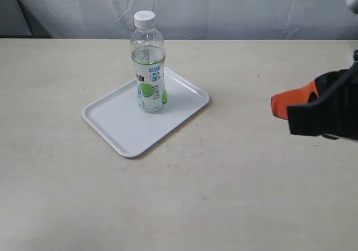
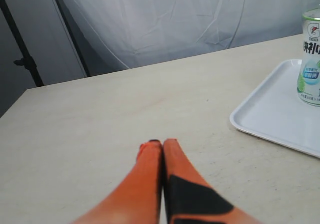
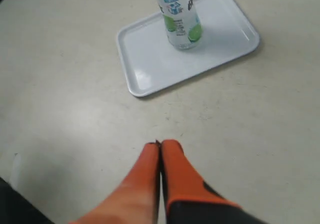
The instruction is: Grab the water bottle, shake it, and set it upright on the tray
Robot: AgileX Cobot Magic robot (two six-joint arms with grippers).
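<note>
The water bottle stands upright on the white tray, its white cap on and its label showing green marks. The right wrist view shows the water bottle near the middle of the tray. My right gripper hangs at the right of the table, well apart from the tray, orange fingers pressed together with nothing held; the right gripper points toward the tray. My left gripper is shut and empty above bare table, with the tray and water bottle off to one side. The exterior view does not show it.
A beige table carries the tray near its middle. A white curtain hangs behind the far edge. A dark stand and the table's corner appear in the left wrist view.
</note>
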